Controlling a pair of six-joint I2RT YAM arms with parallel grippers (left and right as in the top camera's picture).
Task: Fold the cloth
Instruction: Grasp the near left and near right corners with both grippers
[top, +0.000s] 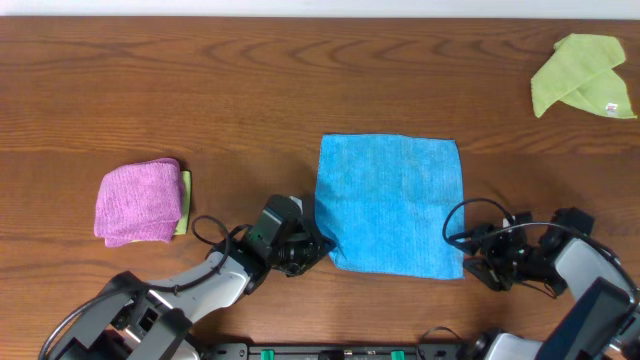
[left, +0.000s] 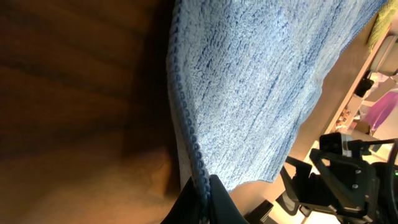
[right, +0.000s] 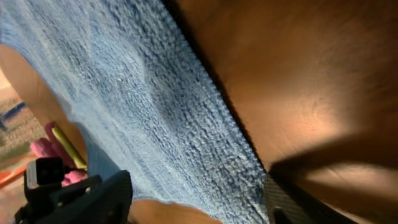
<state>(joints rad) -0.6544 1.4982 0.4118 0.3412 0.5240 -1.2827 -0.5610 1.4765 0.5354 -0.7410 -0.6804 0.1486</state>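
Sits at the grasping stage of the first fold: working on the two near corners of the blue square terry cloth (top: 390, 200), spread flat and unfolded at the middle of the brown wooden table (top: 250, 90), with its near edge just in front of the arms. Finds the left gripper (top: 315, 250) at the near-left corner; in the left wrist view, shows the stitched hem (left: 186, 124) running straight down into dark jaws pressed together on it, so pinching that corner by the look of it. Finds the right gripper (top: 478, 258) at the near-right corner, jaws spread wide in the right wrist view, with the corner of the cloth lying between the two fingers (right: 109, 196) and not yet nipped. Calls next, as a judgement, for closing the right jaws on that corner, then lifting both corners together and carrying them away from the robot to lay the near hem over the far hem, holding the two sides level to avoid a skewed crease. Leaves plenty of bare wood beyond the far hem for that sweep. Stands well apart from the folded pink fuzzy cloth (top: 138, 203) at the left, with a yellow-green cloth (top: 185, 195) peeking out against its right side, and from the crumpled lime-green cloth (top: 583, 75) at the far right corner, both out of the path of a forward fold.
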